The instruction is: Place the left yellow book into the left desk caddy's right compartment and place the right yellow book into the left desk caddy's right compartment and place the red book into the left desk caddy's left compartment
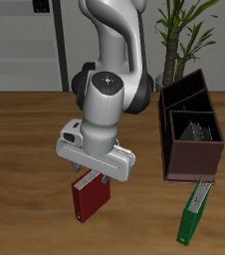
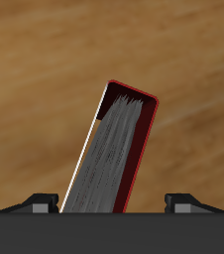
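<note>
The red book [image 1: 87,199] is on the table near the front edge, directly under my gripper [image 1: 93,177]. In the wrist view the red book [image 2: 114,149] shows its dark red cover and grey page edge, reaching in between the fingertips [image 2: 40,204], which stand wider apart than the book is thick. The gripper [image 2: 112,204] is open around it. The left desk caddy [image 1: 174,134], a dark brown box, stands beside the arm. Thin grey books [image 1: 196,131] stand in its compartment nearer the front edge; I cannot make out the two yellow books. The farther compartment [image 1: 187,96] looks empty.
A long green book [image 1: 194,211] stands on the table just in front of the caddy. A potted plant [image 1: 184,35] stands behind the caddy. The robot's arm [image 1: 110,80] rises over the middle of the table.
</note>
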